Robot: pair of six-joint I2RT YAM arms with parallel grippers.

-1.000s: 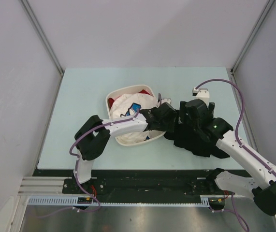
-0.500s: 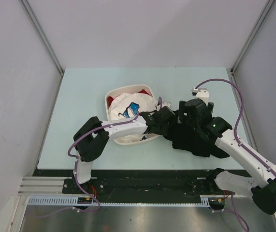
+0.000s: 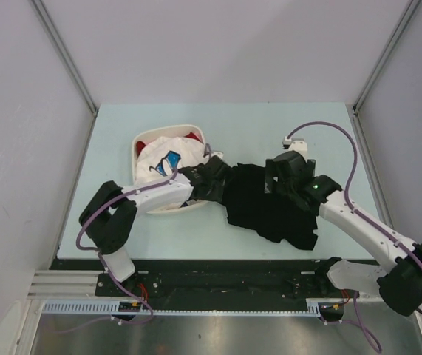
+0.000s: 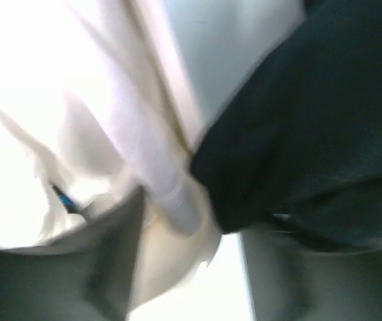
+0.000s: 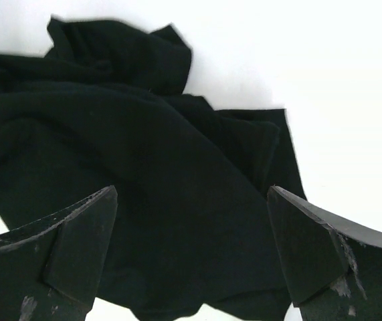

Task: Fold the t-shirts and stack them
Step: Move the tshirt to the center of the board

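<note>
Just right of the basket (image 3: pixel 135 151), the black t-shirt (image 3: pixel 262 203) lies crumpled. Your right tool (image 5: pixel 191 190) hangs wide open above it, likely to pinch an edge. Left tool (image 3: pixel 209 177) at the rim: you cannot tell its grip.

The t-shirt (image 3: pixel 259 203) is matt black cloth, the basket (image 3: pixel 162 129) smooth (glossy) plastic.
</note>
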